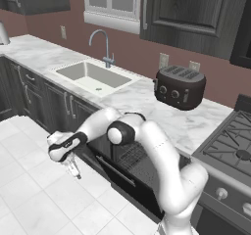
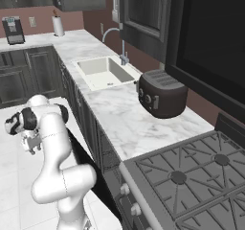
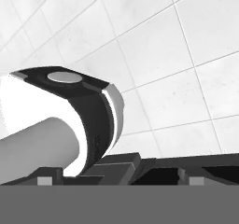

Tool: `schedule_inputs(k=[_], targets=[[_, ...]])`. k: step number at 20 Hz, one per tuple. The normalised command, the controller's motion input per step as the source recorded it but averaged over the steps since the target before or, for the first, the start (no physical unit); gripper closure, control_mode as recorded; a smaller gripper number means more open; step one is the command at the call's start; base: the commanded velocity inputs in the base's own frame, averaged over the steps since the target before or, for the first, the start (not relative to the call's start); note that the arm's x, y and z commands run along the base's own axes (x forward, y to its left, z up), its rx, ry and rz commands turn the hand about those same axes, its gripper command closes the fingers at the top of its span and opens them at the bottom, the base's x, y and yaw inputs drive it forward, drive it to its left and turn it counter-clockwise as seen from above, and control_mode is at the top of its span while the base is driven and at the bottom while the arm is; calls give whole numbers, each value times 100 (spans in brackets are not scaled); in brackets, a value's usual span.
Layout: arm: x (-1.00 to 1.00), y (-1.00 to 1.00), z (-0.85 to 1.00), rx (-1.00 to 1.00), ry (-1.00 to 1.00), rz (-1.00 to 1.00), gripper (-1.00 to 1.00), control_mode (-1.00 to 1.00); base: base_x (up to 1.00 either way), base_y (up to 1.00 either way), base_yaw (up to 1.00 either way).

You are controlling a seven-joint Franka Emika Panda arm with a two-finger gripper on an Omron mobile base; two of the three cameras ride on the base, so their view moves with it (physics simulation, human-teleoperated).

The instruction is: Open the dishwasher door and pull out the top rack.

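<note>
So the marble counter (image 1: 147, 99) is seen running along the far wall with the sink (image 1: 90, 76) to the left, a black toaster (image 1: 179, 87) in the middle and the stove (image 1: 234, 143) to the right, and under the stretch between toaster and stove the dishwasher door (image 1: 125, 176) is found dropped only partly open, its grey bar handle (image 1: 115, 171) facing out over the white tiled floor (image 1: 29, 190). Behind the arm's elbow a patch of grey wire grid is made out, taken to be the top rack (image 1: 131, 155), apparently still sitting inside the machine rather than drawn out. So the door step looks unfinished and lowering the door further is judged to be the step in hand. The gripper (image 1: 74, 170) is parked left of the door, pointed down at the floor, holding nothing; how far the fingers are spread can't be told at this size. Next, the hand probably needs to be swung back right and raised above the partly open door to push it further down, then hooked onto the rack's front wire and drawn toward the near side.
</note>
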Motion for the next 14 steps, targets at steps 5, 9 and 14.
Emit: schedule_inputs(k=[5,9,14], targets=[[-56,-100,60,10,-24,9,-100,-100,0,0,0],[-33,-100,48,0,-33,24,-100,-100,0,0,0],[-9,-87,81,3,-24,21,-100,-100,0,0,0]])
